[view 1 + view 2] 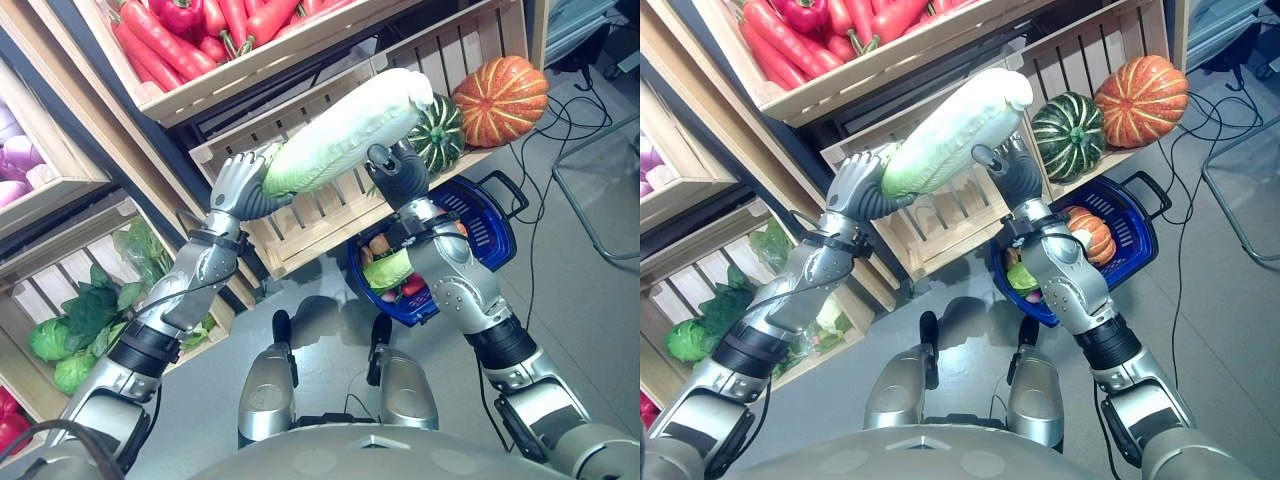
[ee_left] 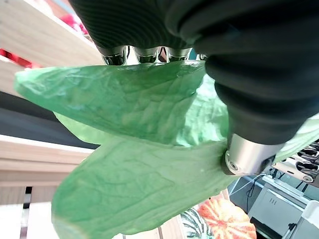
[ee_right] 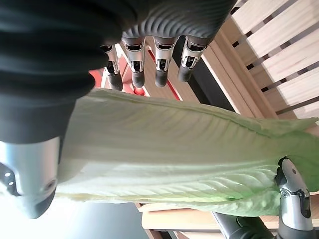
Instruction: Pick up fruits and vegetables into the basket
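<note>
the left hand's fingers (image 2: 134, 54) and thumb are closed round the green leafy end of a long napa cabbage (image 1: 345, 130), and the left hand (image 1: 235, 185) carries that end low. the right hand (image 1: 395, 172) cradles the pale middle of the cabbage, its fingers (image 3: 159, 64) reaching over the far side and its thumb on the near side, so the cabbage hangs in the air between both hands, tilted with its white end up. just behind it is a slatted wooden crate (image 1: 300, 225) with a dark green squash (image 1: 440, 135) and an orange pumpkin (image 1: 500, 98). below the right forearm a blue basket (image 1: 490, 215) stands on the floor with some produce in it. a crate of red peppers (image 1: 190, 35) sits above.
</note>
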